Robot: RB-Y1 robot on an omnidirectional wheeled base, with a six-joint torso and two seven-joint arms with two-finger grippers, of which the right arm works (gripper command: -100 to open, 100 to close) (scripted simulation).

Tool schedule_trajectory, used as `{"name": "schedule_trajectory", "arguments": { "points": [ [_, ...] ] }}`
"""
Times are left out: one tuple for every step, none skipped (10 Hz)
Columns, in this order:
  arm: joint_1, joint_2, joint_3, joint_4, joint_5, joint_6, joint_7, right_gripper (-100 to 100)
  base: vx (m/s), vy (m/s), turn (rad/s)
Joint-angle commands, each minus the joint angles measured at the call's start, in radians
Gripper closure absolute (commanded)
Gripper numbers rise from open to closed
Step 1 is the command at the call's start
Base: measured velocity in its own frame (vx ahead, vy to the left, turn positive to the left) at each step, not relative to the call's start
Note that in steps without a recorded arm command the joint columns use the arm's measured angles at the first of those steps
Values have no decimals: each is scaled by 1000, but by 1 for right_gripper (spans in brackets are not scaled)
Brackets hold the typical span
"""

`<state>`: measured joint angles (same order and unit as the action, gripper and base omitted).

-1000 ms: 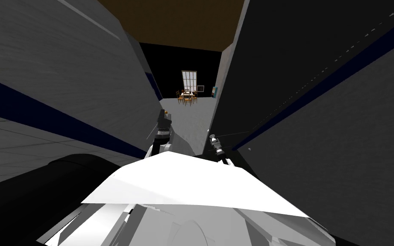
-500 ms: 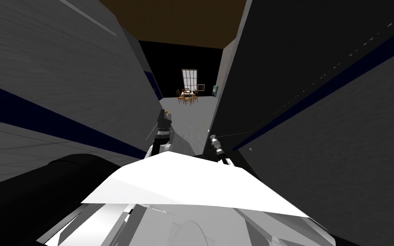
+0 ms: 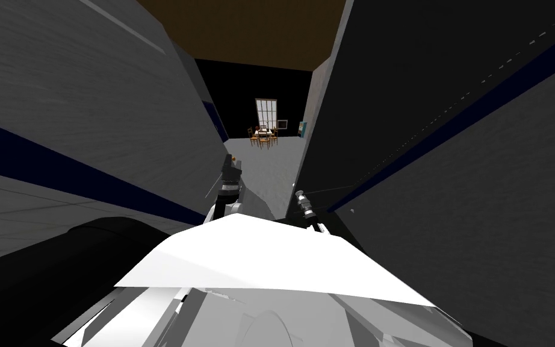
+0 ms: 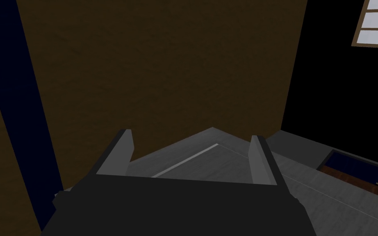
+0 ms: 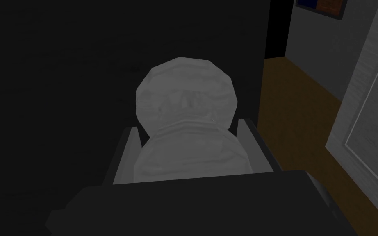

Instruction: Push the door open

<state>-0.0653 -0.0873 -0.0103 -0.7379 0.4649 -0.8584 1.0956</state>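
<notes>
- The dark door (image 3: pixel 403 90) takes the upper right of the head view, long axis upright, free edge toward frame centre.
- Its round grey knob (image 5: pixel 186 94) points round face first at our right end effector (image 5: pixel 186 128), which is clasped narrowly round it.
- Our left end effector (image 4: pixel 190 141) is spread wide and holds nothing.

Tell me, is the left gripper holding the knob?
No, the left gripper stands open and empty; the knob sits between the right gripper's fingers.
</notes>
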Motion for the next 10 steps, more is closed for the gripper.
{"name": "schedule_trajectory", "arguments": {
  "points": [
    [-3,-1,3,-2,-8,-2,-36,100,21,13,-24],
    [-4,-2,7,0,-14,-2,-64,100,24,13,-44],
    [-6,-2,11,2,-20,-1,-92,100,29,13,-39],
    [-7,-3,14,3,-26,-1,-120,100,40,22,-29],
    [-9,-3,18,5,-32,-1,-148,100,49,21,-31],
    [-11,-4,23,7,-40,-1,-178,100,46,25,-45],
    [-13,-5,29,9,-48,-1,-207,100,45,26,-43],
    [-13,-5,29,9,-48,-1,-218,100,35,13,-15],
    [-15,-5,34,12,-57,-1,-252,100,35,13,-25],
    [-17,-6,39,14,-66,-1,-280,100,44,17,-49]
  ]
}}
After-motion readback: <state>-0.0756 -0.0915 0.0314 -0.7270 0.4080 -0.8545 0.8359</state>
